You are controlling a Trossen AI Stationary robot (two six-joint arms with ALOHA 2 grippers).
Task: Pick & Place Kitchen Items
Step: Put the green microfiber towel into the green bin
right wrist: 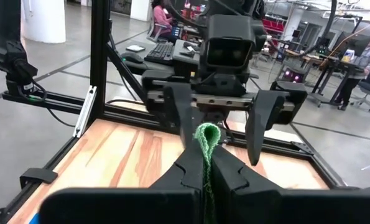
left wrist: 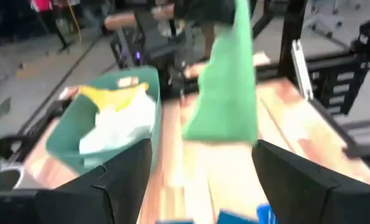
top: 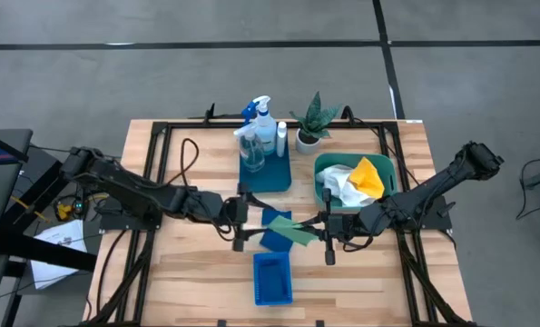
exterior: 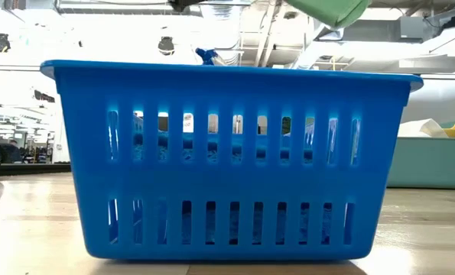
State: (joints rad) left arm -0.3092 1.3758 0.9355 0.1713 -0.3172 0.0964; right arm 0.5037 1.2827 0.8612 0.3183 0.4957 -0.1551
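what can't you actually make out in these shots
- Low view: the blue basket fills the picture and both pincers are mostly out of frame above it; the green cloth is cut off by the top edge.
- Low view: the teal tub is half cut off by the right edge.
- Left wrist view: the cloths in the tub are blurred.
- High view: the bottles on the tray overlap; too small to read labels.

blue slatted basket [exterior: 231, 160] close up, green cloth [exterior: 326, 11] above
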